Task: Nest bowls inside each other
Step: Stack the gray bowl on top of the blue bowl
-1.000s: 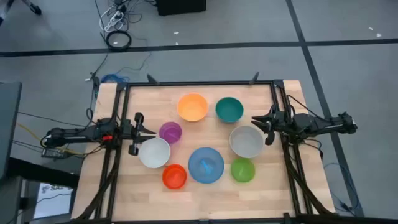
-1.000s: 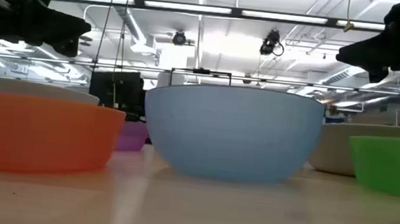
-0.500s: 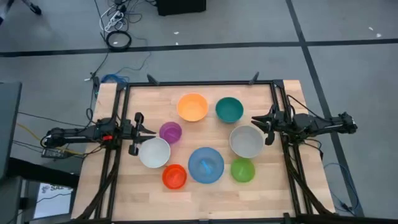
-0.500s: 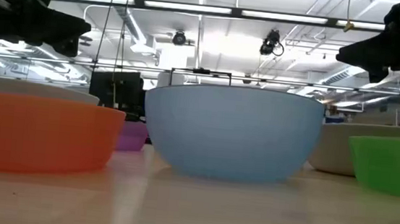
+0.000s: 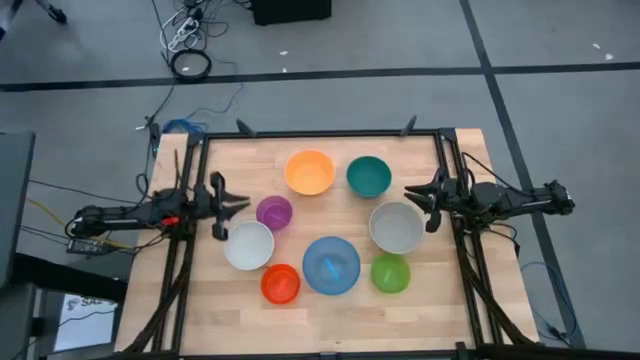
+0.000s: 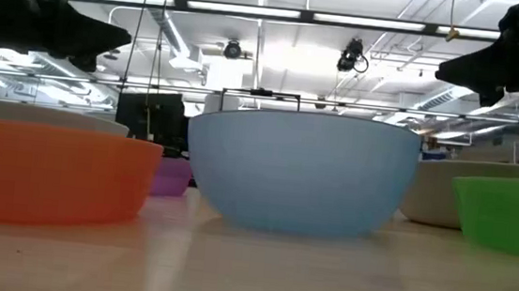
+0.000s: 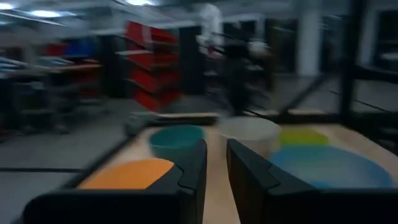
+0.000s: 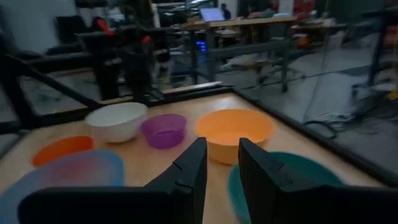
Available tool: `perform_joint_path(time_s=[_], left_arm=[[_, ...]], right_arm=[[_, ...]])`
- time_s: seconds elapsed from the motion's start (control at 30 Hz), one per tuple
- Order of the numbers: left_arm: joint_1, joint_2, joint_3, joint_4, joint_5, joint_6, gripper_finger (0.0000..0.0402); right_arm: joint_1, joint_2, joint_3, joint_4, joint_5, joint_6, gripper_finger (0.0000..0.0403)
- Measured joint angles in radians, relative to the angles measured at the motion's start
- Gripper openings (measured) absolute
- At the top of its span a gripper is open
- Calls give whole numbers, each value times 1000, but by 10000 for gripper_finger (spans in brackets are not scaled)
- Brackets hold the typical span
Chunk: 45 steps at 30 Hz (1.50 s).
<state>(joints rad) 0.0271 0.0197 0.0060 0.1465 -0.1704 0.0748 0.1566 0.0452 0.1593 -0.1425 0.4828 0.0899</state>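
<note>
Eight round plain plastic bowls point(image 5: 331, 265) lie separate on the wooden counter point(image 5: 452, 310), none nested. They are judged light, rigid and smooth-walled, so they may slip; grip the thin rim, one finger inside. Left end effector point(image 5: 222, 205) hovers beside the small purple bowl point(image 5: 273, 212), right end effector point(image 5: 428, 205) beside the large grey bowl point(image 5: 396, 227); both narrowly parted, empty.

Eight bowls point(image 5: 331, 264) stand on one table point(image 5: 450, 310), with two arms, each bearing one gripper.
</note>
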Motion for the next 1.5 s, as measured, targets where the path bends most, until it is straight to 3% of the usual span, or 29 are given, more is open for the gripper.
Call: perform_joint_path(time_s=[0.07,0.33,0.47,0.63,0.8,1.0,1.1,1.2,1.3,1.4,1.5], left_arm=[[0,0,0,35,-80,0,71],[0,0,0,89,-204,22,71],[0,0,0,135,-203,7,71],[0,0,0,388,-181,-257,71],[0,0,0,670,-184,-538,71],[-1,0,1,755,-151,-547,71],[-1,0,4,747,-151,-565,71],[-1,0,8,784,-151,-581,71],[-3,2,65,662,-143,-614,71],[-6,69,215,325,-131,-706,71],[-6,204,387,136,-123,-708,71]], right_arm=[[0,0,0,5,3,-20,82],[0,1,-1,108,3,20,82],[-3,0,-1,372,47,133,82],[-5,0,0,680,214,320,82],[-5,0,0,737,209,467,82],[-5,0,0,766,166,566,82],[-4,0,0,845,164,705,82],[-15,0,0,908,245,635,82],[-22,3,25,938,237,465,82],[-21,38,114,917,140,285,82],[-14,116,271,752,66,155,82]])
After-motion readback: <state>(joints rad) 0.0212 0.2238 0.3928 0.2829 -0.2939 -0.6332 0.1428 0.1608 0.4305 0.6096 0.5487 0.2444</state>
